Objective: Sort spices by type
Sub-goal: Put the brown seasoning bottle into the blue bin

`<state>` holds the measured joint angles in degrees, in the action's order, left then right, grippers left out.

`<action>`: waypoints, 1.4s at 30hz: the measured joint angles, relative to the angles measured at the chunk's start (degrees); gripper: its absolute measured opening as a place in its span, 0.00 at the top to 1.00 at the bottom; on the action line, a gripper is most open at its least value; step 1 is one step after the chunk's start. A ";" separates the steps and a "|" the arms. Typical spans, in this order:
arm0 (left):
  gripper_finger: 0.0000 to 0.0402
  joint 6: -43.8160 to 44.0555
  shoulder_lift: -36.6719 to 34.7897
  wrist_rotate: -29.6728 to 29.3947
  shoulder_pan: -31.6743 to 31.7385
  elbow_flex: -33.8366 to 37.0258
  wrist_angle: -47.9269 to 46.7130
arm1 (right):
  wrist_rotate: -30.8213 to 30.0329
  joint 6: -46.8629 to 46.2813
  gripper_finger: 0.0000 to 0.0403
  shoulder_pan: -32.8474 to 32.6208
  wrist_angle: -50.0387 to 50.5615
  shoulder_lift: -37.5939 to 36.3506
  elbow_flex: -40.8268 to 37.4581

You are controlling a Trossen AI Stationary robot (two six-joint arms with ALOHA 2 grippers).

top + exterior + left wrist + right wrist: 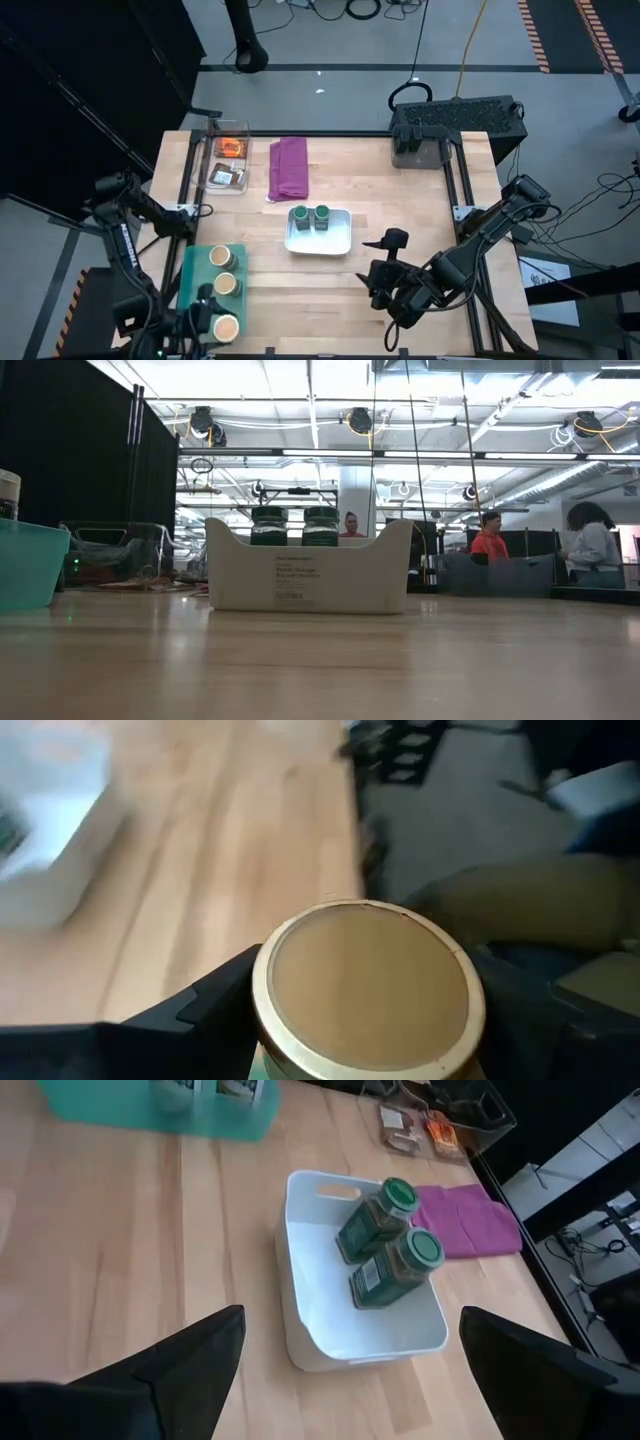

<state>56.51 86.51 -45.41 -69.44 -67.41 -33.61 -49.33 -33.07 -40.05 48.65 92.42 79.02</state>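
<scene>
My left gripper (216, 326) is shut on a tan-lidded spice jar (366, 986) over the near end of the teal bin (192, 290). Two more tan-lidded jars (221, 257) (228, 285) stand upright in that bin. Two green-lidded jars (390, 1245) stand side by side in the white tray (344, 240) at mid table. An orange packet (232, 147) and a dark brown packet (228, 177) lie in a clear box at the far left. My right gripper (383, 262) hangs open to the right of the tray, holding nothing. My left gripper pinches the jar between its two fingers (205, 1010), one on each side of the jar just under the tan lid's rim (257, 1010). The jar is upright, lid up. Whether its base stands in the teal bin or hangs clear of it, I cannot tell.
A folded purple cloth (289, 167) lies beside the clear box (212, 160). A see-through grey bin sits at the table's far right corner. Bare wood lies between the tray and the near edge. People show in the room beyond the table in the low view.
</scene>
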 joint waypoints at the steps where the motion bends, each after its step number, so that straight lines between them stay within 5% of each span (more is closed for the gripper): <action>1: 0.30 3.82 0.02 -0.50 -0.83 0.43 -2.68 | 0.10 0.31 0.13 0.02 -0.56 0.00 0.00; 9: 0.30 22.95 0.14 0.17 -4.62 0.85 -19.46 | 0.17 1.22 0.13 0.31 -4.11 0.02 -0.02; 18: 0.30 27.30 5.06 -0.38 -6.96 2.48 -21.22 | -0.96 2.32 0.13 0.43 -7.52 0.03 -0.02; 25: 0.30 31.43 7.66 -7.86 -8.39 5.83 -20.96 | -1.44 8.27 0.13 2.47 -14.61 0.04 -0.07; 42: 0.30 34.30 8.25 -6.08 -6.14 8.60 -23.20 | 0.20 9.79 0.13 5.36 -17.41 0.04 -0.07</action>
<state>90.80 94.76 -51.49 -75.58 -58.81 -56.81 -49.13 -23.29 -34.69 31.24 92.47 78.96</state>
